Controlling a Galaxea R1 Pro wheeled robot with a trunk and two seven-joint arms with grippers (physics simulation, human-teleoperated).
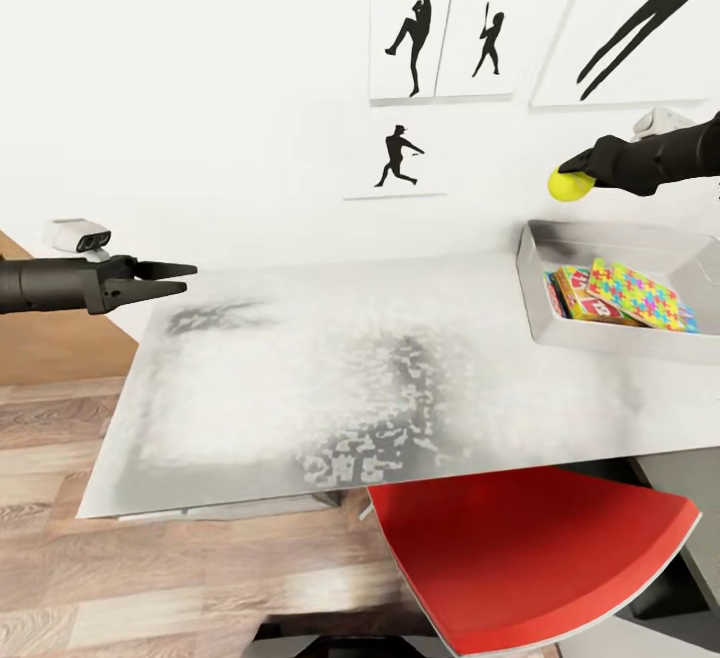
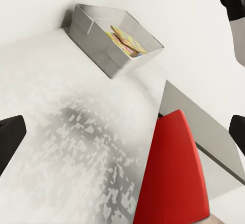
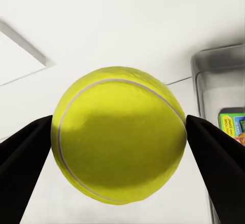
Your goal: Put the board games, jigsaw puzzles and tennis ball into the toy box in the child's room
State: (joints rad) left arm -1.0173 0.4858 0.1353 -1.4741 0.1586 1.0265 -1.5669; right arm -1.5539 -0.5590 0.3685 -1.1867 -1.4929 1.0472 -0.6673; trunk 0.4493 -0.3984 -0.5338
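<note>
- I have the fuzzy yellow-green tennis ball [image 1: 570, 184] pinched between the two black fingers of my right gripper [image 1: 572, 178]; in the right wrist view the ball [image 3: 119, 134] sits squarely between the fingers, each one touching a side.
- The ball hangs in the air above the near-left corner of the shallow pale grey rectangular toy box [image 1: 560, 333], roughly over its rim and not yet over the open middle.
- The box stands at the right end of the mottled grey-white table [image 1: 330, 378] and already holds a flat square jigsaw puzzle printed with bright interlocking pieces [image 1: 640, 293] and a red-and-yellow lettered game box [image 1: 585, 300] beneath it.
- To do this well I would carry the ball further right until it is plainly over the box interior, then lower it close to the contents before letting go.
- A round ball dropped from height may bounce or roll out over the sloping wall, so a low release matters.
- My left gripper [image 1: 185, 277] hovers off the table's left edge, jaws spread and empty; I would keep it there.
- A red curved chair seat [image 1: 530, 558] is tucked under the near edge.
</note>
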